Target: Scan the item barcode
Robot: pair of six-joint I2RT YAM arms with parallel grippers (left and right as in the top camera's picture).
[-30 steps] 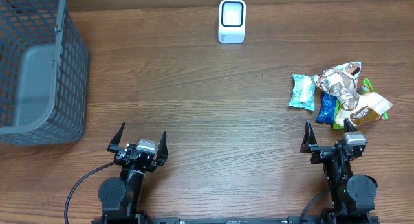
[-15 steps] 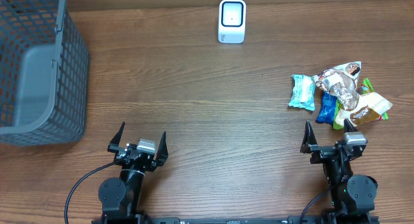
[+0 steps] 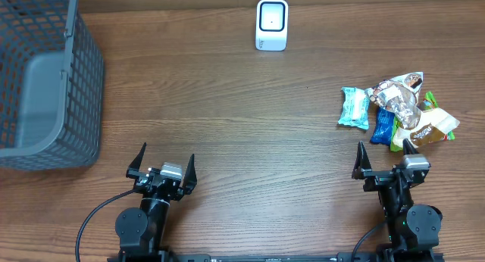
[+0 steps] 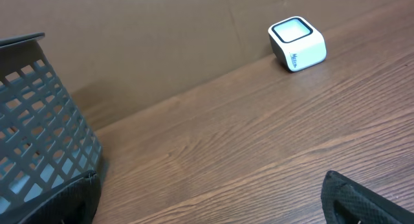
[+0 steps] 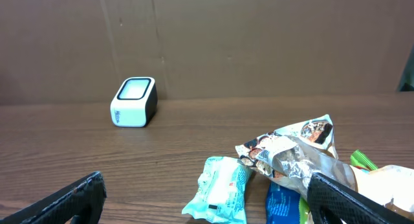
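A pile of snack packets (image 3: 405,110) lies at the right of the wooden table; a teal packet (image 3: 354,107) sits at its left edge, also seen as the teal packet (image 5: 220,188) in the right wrist view beside a silvery bag (image 5: 294,153). The white barcode scanner (image 3: 272,24) stands at the far middle; scanner (image 4: 297,43), scanner (image 5: 134,101). My left gripper (image 3: 161,165) rests open at the near left, nothing between its fingers. My right gripper (image 3: 385,160) rests open at the near right, just in front of the pile, holding nothing.
A grey mesh basket (image 3: 45,80) stands at the far left, its wall (image 4: 39,140) close to the left gripper's view. A brown wall backs the table.
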